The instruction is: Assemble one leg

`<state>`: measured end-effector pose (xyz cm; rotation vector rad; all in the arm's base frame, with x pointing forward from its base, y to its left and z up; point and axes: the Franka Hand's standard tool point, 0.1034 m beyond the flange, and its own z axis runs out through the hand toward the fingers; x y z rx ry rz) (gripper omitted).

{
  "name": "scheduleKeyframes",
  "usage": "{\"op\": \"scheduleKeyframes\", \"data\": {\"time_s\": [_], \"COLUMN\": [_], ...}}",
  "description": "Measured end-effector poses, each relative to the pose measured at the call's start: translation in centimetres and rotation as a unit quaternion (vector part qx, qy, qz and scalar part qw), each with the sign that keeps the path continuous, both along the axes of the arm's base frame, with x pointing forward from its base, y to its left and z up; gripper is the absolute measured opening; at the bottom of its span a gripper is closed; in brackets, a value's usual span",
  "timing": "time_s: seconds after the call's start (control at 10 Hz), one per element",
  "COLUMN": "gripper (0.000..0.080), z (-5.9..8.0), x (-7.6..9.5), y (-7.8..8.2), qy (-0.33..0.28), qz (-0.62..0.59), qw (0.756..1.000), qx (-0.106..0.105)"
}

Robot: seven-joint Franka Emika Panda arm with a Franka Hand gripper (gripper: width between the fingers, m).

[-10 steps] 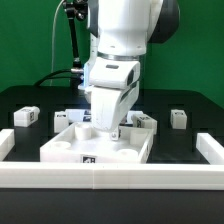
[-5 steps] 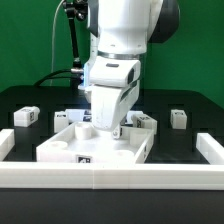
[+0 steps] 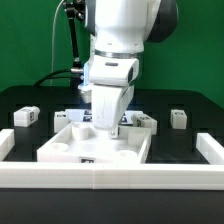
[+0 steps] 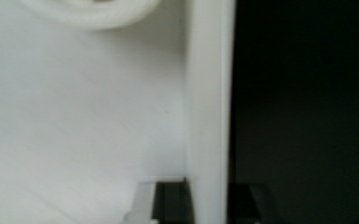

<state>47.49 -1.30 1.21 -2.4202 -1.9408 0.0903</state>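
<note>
Several legs, small white blocks with black-and-white markers, stand on the black table: one at the exterior view's left (image 3: 26,116), one beside it (image 3: 62,118), one behind the panel (image 3: 146,122), one at the right (image 3: 178,118). The large flat white square panel (image 3: 70,150) with raised rim lies in the middle. My gripper (image 3: 108,128) is down at the panel's far edge. In the wrist view the gripper (image 4: 213,205) has one dark finger on each side of the panel's rim (image 4: 211,100), closed against it. It holds no leg.
A low white wall (image 3: 110,180) runs along the front of the table, with end pieces at the exterior view's left (image 3: 5,142) and right (image 3: 210,150). Cables and a dark stand (image 3: 72,45) rise behind the arm.
The arm's wrist has turned slightly more upright over the panel's far edge. The panel and the legs have hardly moved.
</note>
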Motion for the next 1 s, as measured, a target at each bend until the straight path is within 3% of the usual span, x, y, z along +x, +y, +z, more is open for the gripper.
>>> {"op": "scheduleKeyframes", "data": {"time_s": [0.2,0.4,0.7,1.0], "gripper": [0.0065,0.0064,0.0064,0.0064], "z": [-0.1,-0.3,-0.3,-0.1], "x": [0.2,0.6,0.6,0.6], "y": [0.1,1.9,1.7,1.7], "qy": [-0.006,-0.014,-0.013,-0.007], "qz": [0.030,0.078,0.075,0.150], "qw": [1.000,0.997,0.997,0.989], "qx": [0.001,-0.010,-0.009,-0.004]}}
